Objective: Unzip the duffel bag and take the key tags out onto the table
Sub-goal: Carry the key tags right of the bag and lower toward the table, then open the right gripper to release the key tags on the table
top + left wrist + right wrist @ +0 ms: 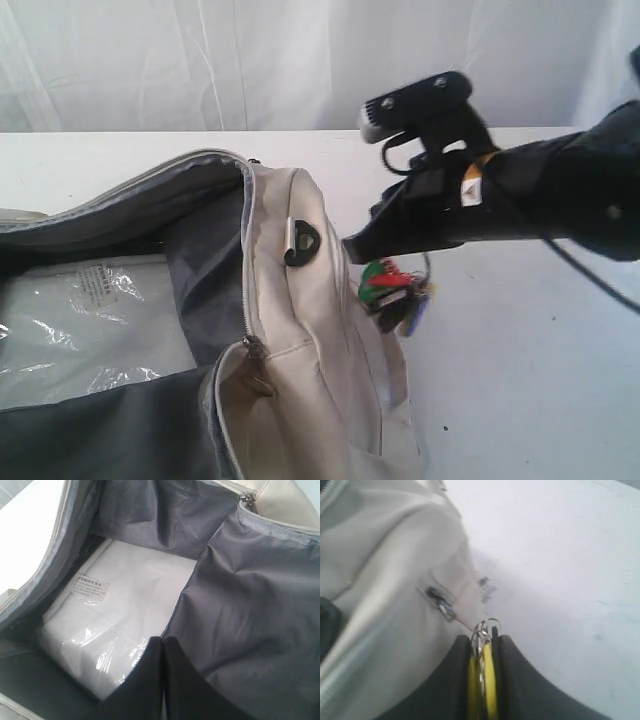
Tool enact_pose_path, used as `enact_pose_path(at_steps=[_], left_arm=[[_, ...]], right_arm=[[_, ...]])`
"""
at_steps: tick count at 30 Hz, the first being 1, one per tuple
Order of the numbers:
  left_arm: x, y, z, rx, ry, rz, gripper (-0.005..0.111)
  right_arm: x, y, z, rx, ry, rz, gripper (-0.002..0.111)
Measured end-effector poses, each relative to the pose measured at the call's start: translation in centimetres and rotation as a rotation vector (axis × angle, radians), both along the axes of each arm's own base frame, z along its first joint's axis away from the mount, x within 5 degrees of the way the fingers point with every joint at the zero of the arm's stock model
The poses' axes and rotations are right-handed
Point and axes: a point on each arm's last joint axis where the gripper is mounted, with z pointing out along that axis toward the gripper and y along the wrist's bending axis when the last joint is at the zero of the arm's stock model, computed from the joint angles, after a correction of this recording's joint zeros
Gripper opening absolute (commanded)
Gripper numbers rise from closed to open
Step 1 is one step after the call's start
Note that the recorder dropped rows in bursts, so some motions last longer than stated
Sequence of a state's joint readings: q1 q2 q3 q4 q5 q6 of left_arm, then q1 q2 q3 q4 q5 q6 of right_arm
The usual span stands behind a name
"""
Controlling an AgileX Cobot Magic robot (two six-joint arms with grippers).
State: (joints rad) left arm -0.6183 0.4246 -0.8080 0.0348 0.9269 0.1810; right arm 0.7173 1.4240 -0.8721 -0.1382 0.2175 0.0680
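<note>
The cream-beige duffel bag (290,330) lies unzipped at the left, showing its dark grey lining (250,605). My right gripper (355,247) hangs just off the bag's end, beside the black D-ring (303,243). It is shut on the key tags (388,292), a red, green, blue and black bunch dangling above the white table (520,380). In the right wrist view, yellow tags (488,680) and metal rings sit clamped in that gripper (484,639), next to the bag's side (395,570). My left gripper (162,641) is above the bag, shut, with nothing visible between its fingers.
A white packet in clear plastic (90,320) lies on the bag's floor, under my left gripper (115,615). A metal zipper pull (256,350) hangs above an open end pocket. A white tag (487,587) hangs from the bag's side. A white curtain closes off the back.
</note>
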Motion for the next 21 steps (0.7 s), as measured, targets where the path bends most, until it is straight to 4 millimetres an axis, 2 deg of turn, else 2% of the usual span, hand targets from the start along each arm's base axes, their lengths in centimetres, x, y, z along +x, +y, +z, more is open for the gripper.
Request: enact_pose_path(at_steps=[4,7,13,16,18,21], left_arm=[[0.0,0.0,0.0,0.0,0.0,0.0,0.0],[0.0,0.0,0.0,0.0,0.0,0.0,0.0],[0.0,0.0,0.0,0.0,0.0,0.0,0.0],[0.0,0.0,0.0,0.0,0.0,0.0,0.0],[0.0,0.0,0.0,-0.001,0.001,0.001,0.0],[0.0,0.0,0.0,-0.006,0.005,0.006,0.0]], right_arm=[[-0.6,-4.6,3.2,-0.149,-0.078,-0.051,0.0],[-1.2,-6.5,3.2,-0.238,-0.081,-0.074,0.0],[-2.5,-7.3,-2.9,-0.341,0.062,-0.043,0.0],[-2.3,-6.7,-4.3,-0.292,0.043,-0.02,0.002],[-1.9,-6.2,-5.1,-0.267,0.041,-0.009,0.01],[-1.5,-5.8,-6.4,-0.274,0.085,-0.011,0.031]])
